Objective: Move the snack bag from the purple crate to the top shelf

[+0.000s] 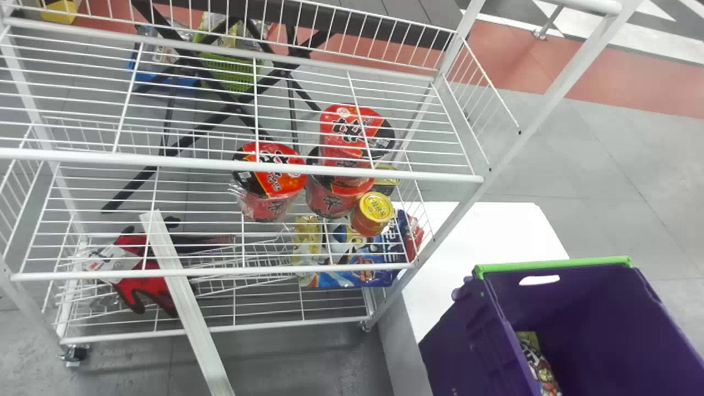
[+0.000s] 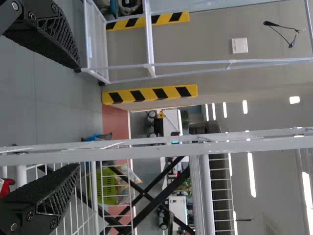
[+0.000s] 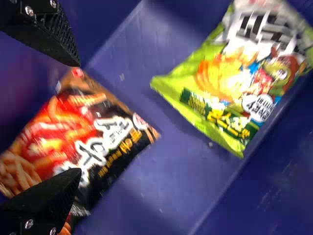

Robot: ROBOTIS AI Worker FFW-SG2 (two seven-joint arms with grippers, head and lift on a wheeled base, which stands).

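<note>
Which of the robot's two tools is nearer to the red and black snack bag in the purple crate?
Right: the right tool is just over the red and black snack bag, while the left tool is beside the white wire rack, farther off.

To the right, in the purple crate (image 1: 456,341), I see two snack bags with Korean lettering: large white characters and smaller yellow ones on the red-and-black bag (image 3: 78,142); bold black characters on white, plus small white print on dark green, on the green bag (image 3: 234,73). On the rack at left, big brush-style characters mark the red noodle cups (image 1: 272,179). Dark print rings the yellow-lidded can (image 1: 373,213); white letters cross the blue packet (image 1: 357,269). Farther left, red letters stand on the glove card (image 1: 107,259).
</note>
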